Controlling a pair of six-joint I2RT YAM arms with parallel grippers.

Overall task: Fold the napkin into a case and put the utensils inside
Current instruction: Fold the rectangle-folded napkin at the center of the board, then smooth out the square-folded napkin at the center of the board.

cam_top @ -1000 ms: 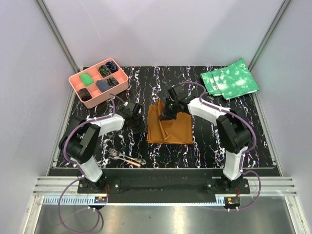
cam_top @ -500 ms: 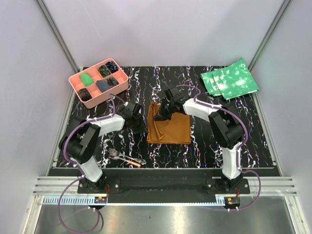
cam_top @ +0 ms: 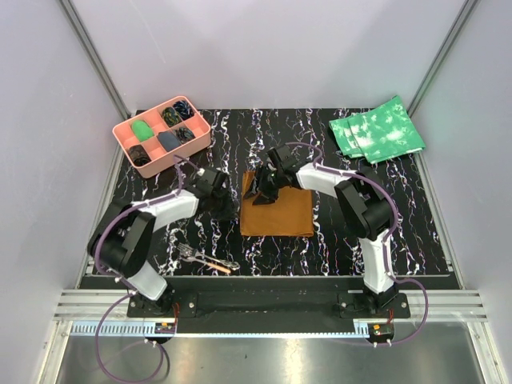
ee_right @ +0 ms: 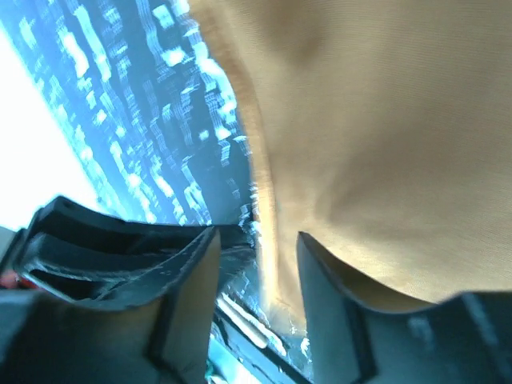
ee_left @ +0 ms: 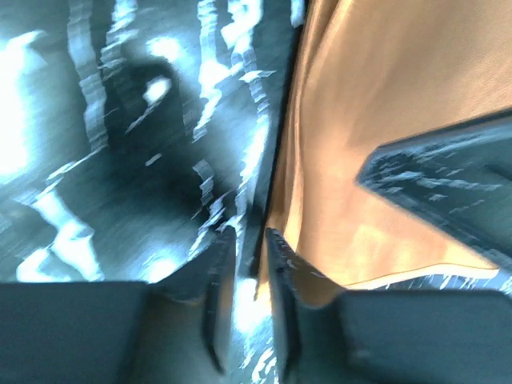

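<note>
- Plain rust-brown cloth napkin [cam_top: 278, 212]: lies flat at the middle of the black marbled tabletop [cam_top: 400, 212], roughly square in outline. Its left edge runs near-to-far. The far-left corner is bunched up under the right arm's tool.
- Right fingers [ee_right: 332, 304]: set at the napkin's far-left corner and part closed, with the cloth's left edge running down into the gap between them. They do not pinch it.
- Left fingers [ee_left: 214, 304]: low on the tabletop just beside the napkin's left edge, so the cloth lies to their right. Only a narrow slit shows between them. No cloth is caught.
- Utensils [cam_top: 206, 259]: a small silver metal fork and a slim silver piece with an orange-tan end. They lie together by the near edge, well apart from the napkin and nearer the left arm.
- Judgement: the fold likely turns on that left edge, which both arms flank.
- Pink plastic compartment tray [cam_top: 128, 132]: far left.
- Green mottled cloths [cam_top: 376, 130]: far right.
</note>
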